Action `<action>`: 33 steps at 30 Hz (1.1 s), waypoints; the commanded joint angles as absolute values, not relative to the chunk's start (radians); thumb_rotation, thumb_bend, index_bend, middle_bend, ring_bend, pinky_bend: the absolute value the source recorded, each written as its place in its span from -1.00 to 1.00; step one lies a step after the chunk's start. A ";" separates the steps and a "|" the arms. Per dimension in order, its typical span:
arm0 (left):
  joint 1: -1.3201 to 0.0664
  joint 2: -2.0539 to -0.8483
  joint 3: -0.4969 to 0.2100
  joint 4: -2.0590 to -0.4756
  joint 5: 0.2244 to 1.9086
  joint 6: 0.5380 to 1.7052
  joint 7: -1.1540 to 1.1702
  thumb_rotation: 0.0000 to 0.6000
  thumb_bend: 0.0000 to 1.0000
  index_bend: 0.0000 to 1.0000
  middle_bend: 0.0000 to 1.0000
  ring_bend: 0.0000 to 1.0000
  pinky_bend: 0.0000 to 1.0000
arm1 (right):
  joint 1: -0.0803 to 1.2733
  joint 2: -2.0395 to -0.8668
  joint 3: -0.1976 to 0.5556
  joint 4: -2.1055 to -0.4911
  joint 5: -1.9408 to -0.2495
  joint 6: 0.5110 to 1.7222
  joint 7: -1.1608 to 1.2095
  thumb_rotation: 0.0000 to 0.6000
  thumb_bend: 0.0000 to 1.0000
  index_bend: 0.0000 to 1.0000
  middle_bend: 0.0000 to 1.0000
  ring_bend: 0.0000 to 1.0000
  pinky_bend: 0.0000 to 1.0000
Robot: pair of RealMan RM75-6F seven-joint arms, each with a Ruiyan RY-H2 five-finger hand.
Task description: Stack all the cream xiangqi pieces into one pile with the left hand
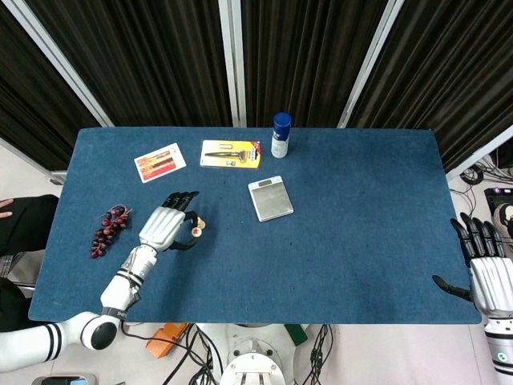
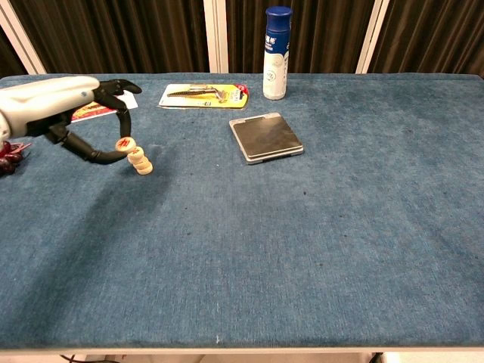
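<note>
Left hand point(image 2: 57, 106), silver-backed with black fingers, raised over the blue felt-covered table point(image 2: 318, 249) and pinching a round cream xiangqi piece with a red character point(image 2: 125, 144) between thumb and a finger, remaining fingers reaching loosely forward above it. Held piece poised just above and a little to the left of the small pile of cream xiangqi pieces point(image 2: 140, 162) resting on the felt; whether piece and pile touch cannot be told. In the head view, same left hand point(image 1: 166, 222) with the pile point(image 1: 197, 228) peeking out at its right edge, well to the left of the flat grey rectangular digital scale point(image 1: 270, 198). Nothing lying on the scale's plate. Right hand point(image 1: 489, 269) hanging beyond the table's right edge, far right of the scale, fingers spread apart and straight, holding nothing, touching nothing. Behind the scale, a white spray can with a blue cap point(image 2: 276, 53) standing upright. Behind and left of the scale, a yellow blister pack with a razor sealed inside point(image 2: 203, 94), lying flat. Further left of the scale, a red-and-white printed card point(image 1: 160, 162). Far left of the scale and beside the left hand, a bunch of dark red grapes point(image 1: 109, 229).
</note>
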State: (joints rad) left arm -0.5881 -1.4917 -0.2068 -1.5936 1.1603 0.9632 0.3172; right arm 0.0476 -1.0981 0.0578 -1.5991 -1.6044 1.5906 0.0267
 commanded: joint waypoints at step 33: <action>-0.728 -1.553 -0.217 -1.448 0.853 0.885 0.351 0.93 -0.30 -0.04 -1.00 -1.00 -1.00 | 0.049 -1.101 0.061 -1.591 -1.594 1.584 0.035 1.00 -0.80 -1.00 -1.00 -1.00 -0.90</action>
State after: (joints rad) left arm -0.7278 -1.5532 -0.2174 -1.4478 0.8536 0.8846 0.3515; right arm 0.0485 -1.1011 0.0606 -1.5913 -1.5938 1.5841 0.0346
